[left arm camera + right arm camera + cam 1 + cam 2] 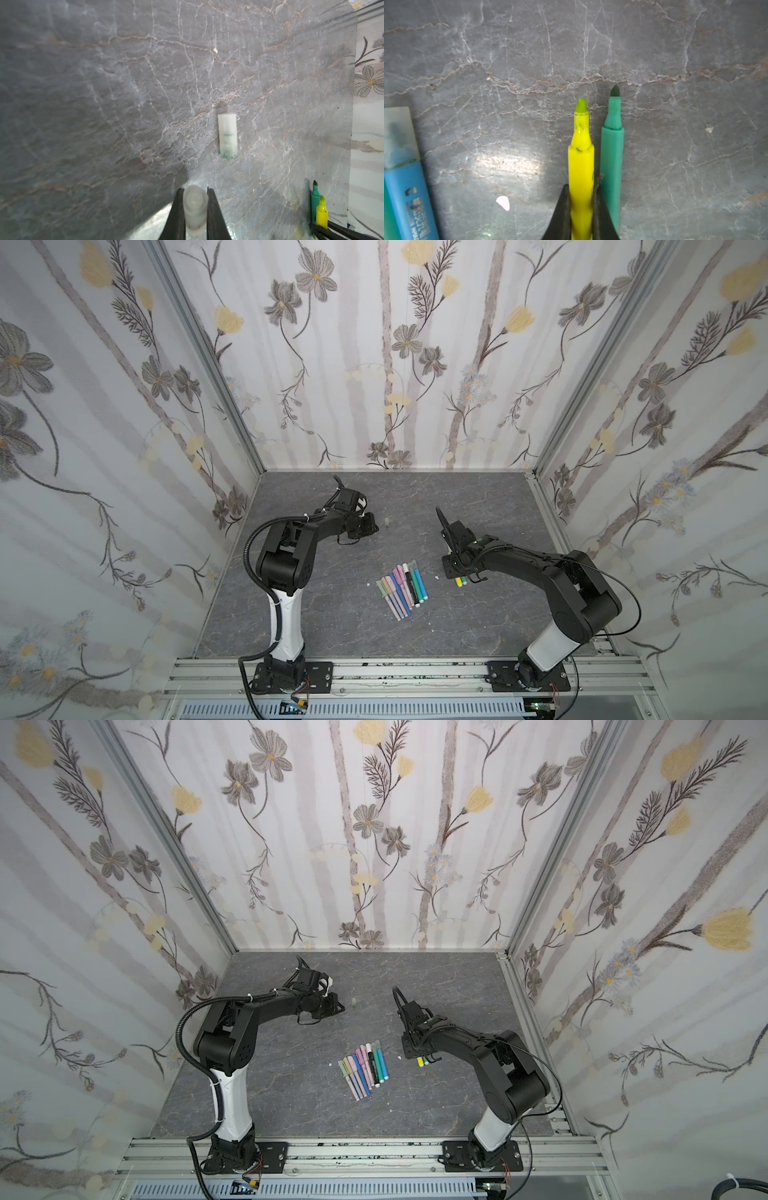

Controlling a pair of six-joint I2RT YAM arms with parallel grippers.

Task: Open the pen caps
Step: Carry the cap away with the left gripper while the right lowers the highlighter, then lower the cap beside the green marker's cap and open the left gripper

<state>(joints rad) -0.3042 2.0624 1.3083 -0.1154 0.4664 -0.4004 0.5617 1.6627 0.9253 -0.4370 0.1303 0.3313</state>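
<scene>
Left gripper (195,190) is pinched on a translucent cap (195,205), low over the far-left part of the counter (332,626). Right gripper (581,186) is clamped on the yellow pen (581,158), whose tip is bare. The green pen (612,155), also uncapped, lies just beside it and looks to be touching the gripper finger on that side. 1 loose cap (227,135), green-stained, lies on the counter ahead of the left gripper. The row of capped pens (401,589) sits mid-counter, packed side by side, its near end a blue pen (402,187) with its clear cap on.

Risks:
- The held cap is round and light, so on release it could roll or bounce into the loose cap or off toward the wall.
- Can't tell if the yellow pen rests on the counter or hangs just above it. If it is dropped, it may roll into the green pen or smear ink from its wet tip.
- When the right gripper spreads, it will likely shove the green pen.
- The row is tight, so the next grab could catch 2 pens or scatter them.
</scene>
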